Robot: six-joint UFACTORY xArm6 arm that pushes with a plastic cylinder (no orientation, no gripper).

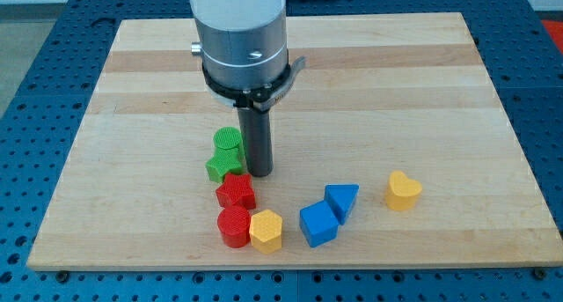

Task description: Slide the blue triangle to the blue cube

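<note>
The blue triangle [342, 200] lies at the lower middle of the wooden board [396, 82], touching the upper right corner of the blue cube [318, 224]. My tip [259, 172] is down on the board to the left of both, about a hand's width from the triangle. It stands right beside the green blocks and just above the red star.
A green cylinder [228, 141] and a green star [223, 165] sit left of my tip. A red star [236, 192], a red cylinder [235, 226] and a yellow hexagon [266, 231] lie below it. A yellow heart [403, 191] lies right of the triangle.
</note>
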